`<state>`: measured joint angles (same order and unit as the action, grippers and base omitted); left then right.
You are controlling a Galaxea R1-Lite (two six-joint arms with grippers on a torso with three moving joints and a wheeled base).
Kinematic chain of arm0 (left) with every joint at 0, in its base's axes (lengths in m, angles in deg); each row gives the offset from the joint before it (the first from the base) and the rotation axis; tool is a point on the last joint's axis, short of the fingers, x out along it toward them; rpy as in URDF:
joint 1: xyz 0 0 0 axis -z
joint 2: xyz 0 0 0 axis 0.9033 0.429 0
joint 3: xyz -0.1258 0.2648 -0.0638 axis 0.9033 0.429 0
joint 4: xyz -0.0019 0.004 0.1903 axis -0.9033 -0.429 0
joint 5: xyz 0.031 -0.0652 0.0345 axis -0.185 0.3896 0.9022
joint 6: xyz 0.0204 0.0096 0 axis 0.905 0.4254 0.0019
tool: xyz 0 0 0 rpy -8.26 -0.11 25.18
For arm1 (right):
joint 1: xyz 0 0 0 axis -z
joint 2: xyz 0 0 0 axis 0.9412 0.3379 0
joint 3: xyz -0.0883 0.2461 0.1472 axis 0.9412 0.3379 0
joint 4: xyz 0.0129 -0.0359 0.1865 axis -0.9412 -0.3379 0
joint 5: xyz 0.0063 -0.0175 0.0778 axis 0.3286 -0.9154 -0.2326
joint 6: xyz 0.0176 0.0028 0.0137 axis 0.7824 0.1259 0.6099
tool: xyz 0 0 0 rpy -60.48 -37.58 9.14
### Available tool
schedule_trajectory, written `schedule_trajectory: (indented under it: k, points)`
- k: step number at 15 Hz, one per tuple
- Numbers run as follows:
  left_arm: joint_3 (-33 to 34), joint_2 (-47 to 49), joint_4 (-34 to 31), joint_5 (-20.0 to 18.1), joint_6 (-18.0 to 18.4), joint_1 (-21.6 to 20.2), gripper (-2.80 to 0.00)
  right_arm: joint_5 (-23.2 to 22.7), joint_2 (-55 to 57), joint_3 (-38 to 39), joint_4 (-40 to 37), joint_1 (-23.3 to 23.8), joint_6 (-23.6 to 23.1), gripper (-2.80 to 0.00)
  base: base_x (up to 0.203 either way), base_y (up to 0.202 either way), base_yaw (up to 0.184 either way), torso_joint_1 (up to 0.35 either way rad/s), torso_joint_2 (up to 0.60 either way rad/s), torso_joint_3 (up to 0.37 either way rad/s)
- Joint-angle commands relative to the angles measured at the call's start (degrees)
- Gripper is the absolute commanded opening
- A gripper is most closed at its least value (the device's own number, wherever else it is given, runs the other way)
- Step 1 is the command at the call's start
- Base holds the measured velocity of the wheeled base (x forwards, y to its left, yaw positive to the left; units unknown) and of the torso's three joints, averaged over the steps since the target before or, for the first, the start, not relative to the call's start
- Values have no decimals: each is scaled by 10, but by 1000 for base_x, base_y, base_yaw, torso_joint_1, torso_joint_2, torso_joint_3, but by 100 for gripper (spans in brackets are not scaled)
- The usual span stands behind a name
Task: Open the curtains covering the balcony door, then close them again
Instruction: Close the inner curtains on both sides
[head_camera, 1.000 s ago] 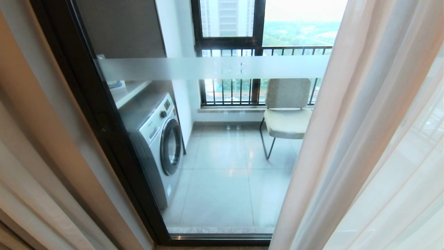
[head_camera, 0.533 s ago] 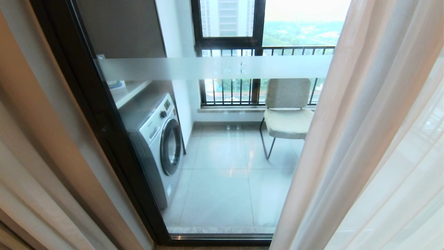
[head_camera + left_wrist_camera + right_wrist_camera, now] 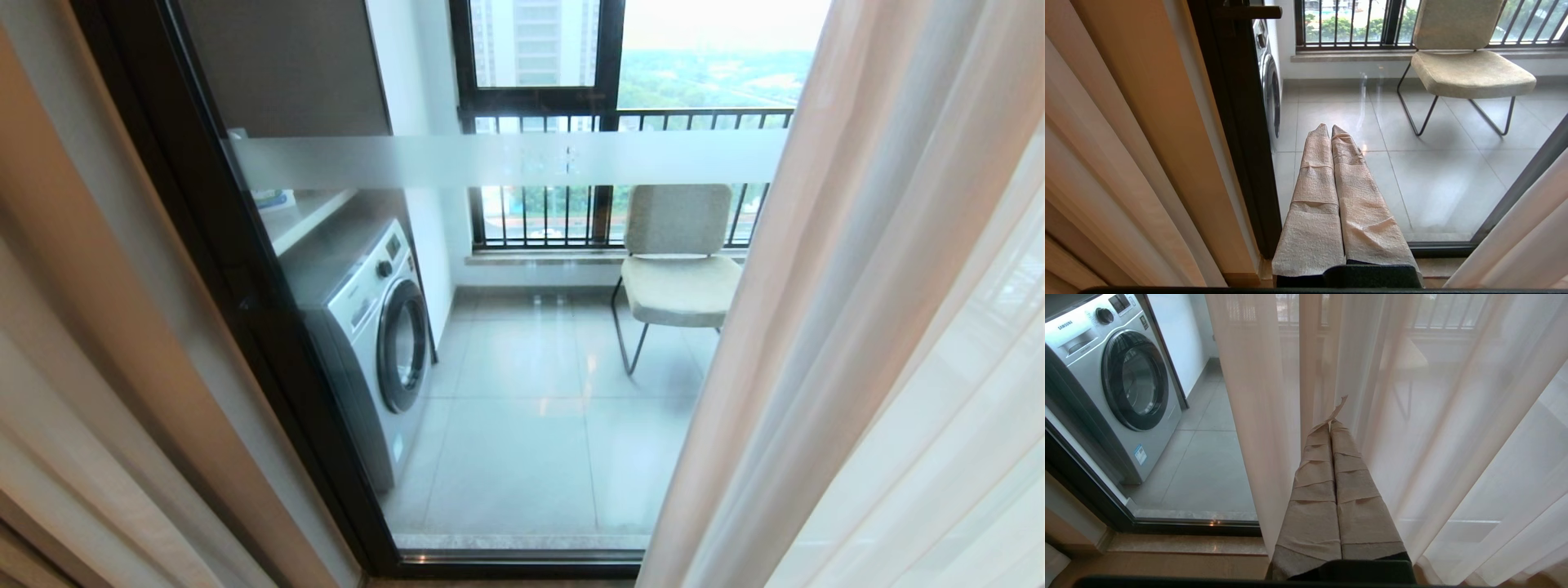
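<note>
The balcony door (image 3: 522, 441), clear glass with a frosted band (image 3: 457, 161) in a black frame (image 3: 237, 278), stands uncovered in the middle. The curtains hang at both sides: the heavy beige panel (image 3: 90, 327) on the left and the sheer white one (image 3: 890, 327) on the right. Neither arm shows in the head view. My left gripper (image 3: 1329, 127), its fingers wrapped in tape, is shut on nothing and points at the glass beside the beige panel (image 3: 1126, 122). My right gripper (image 3: 1330, 424) is also shut on nothing, its tips close before the sheer folds (image 3: 1453, 416); I cannot tell if they touch.
Behind the glass, a washing machine (image 3: 375, 335) stands on the left and a beige chair (image 3: 678, 261) on the right of the tiled balcony. A black-framed window with railing bars (image 3: 555, 216) closes the far side. A stone sill (image 3: 1184, 544) runs under the door.
The sheer curtain's inner edge has drifted slightly to the right, baring a little more glass. Neither gripper shows in the earlier frames.
</note>
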<state>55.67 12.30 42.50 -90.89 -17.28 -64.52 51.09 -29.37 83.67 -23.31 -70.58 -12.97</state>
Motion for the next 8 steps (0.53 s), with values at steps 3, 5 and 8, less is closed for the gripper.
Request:
schedule_trajectory:
  k: [3,5,8]
  points:
    - [0,0,0,0,0,-1,-280,0,0,0,0,0,0,-280,0,0,0,0,0,0]
    - [0,0,0,0,-1,-1,-280,0,0,0,0,0,0,-280,0,0,0,0,0,0]
    - [0,0,0,0,-1,-1,-280,0,0,0,0,0,0,-280,0,0,0,0,0,0]
